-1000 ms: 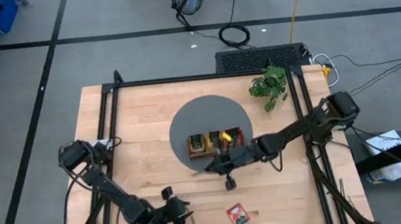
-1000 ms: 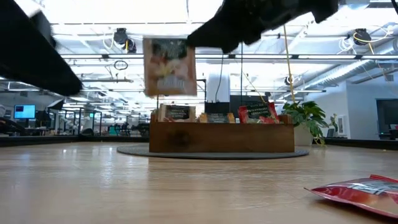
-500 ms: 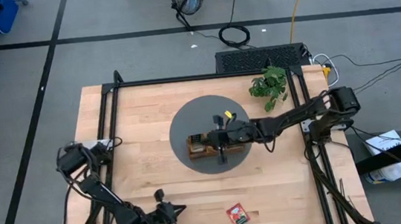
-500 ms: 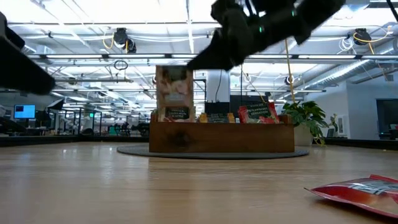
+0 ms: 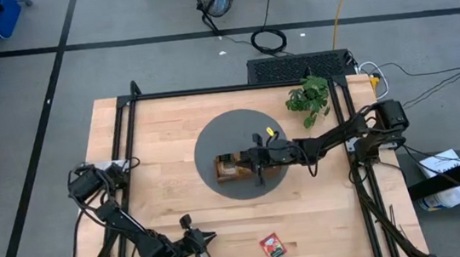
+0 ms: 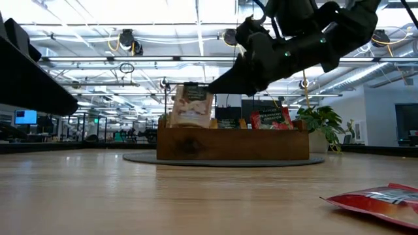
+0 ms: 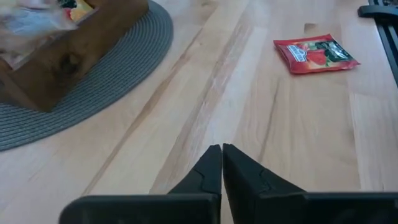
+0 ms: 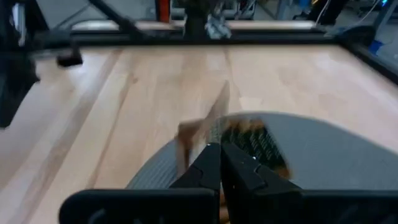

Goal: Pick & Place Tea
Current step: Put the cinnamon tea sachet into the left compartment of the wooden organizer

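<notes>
Since a second ago the right gripper [image 5: 254, 157] has carried its pale tan tea sachet [image 6: 191, 106] further in over the tray and lowered it to the tray's left end, while the left gripper [image 5: 198, 250] has drawn back toward the near edge and closed.

The light wooden table [image 5: 163, 144] carries a round grey woven mat [image 5: 238, 123] near its middle. On the mat stands the long brown three-compartment wooden tray [image 6: 232, 145], with more sachets standing in it. A small green potted plant [image 5: 309, 96] sits near the table's far right corner.

The right gripper's fingers are pressed together on the tan sachet, which hangs tilted, its lower edge at the tray's rim. The left gripper is fully closed with nothing between its fingers, near the table's near edge. A flat red square tea sachet [image 5: 271, 246] lies on the wood to its right, near that same edge, well apart from the mat.
</notes>
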